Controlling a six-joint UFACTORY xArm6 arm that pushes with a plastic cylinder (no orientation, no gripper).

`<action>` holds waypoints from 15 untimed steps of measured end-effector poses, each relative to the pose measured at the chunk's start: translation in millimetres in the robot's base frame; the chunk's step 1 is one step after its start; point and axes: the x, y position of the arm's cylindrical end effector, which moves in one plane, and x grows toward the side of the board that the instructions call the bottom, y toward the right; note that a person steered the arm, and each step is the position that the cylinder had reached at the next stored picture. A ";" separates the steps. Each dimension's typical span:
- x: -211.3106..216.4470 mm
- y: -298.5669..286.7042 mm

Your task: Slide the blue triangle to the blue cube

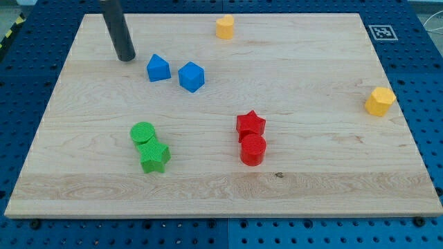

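The blue triangle (158, 68) lies on the wooden board toward the view's upper left. The blue cube (192, 76) sits just to its right and slightly lower, with a narrow gap between them. My tip (126, 58) rests on the board to the left of the blue triangle and slightly above it, a short gap away. The dark rod rises from it toward the view's top.
A green cylinder (143, 132) and a green star (154, 156) touch at lower left. A red star (250, 124) and a red cylinder (252, 149) sit at lower centre. Yellow blocks lie at top centre (224, 27) and the right edge (379, 101).
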 end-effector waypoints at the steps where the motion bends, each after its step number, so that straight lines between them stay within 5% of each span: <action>1: 9.5 25.8; 3: 37.7 69.8; 6: 43.9 14.7; 9: 99.5 59.3; 15: 74.5 88.9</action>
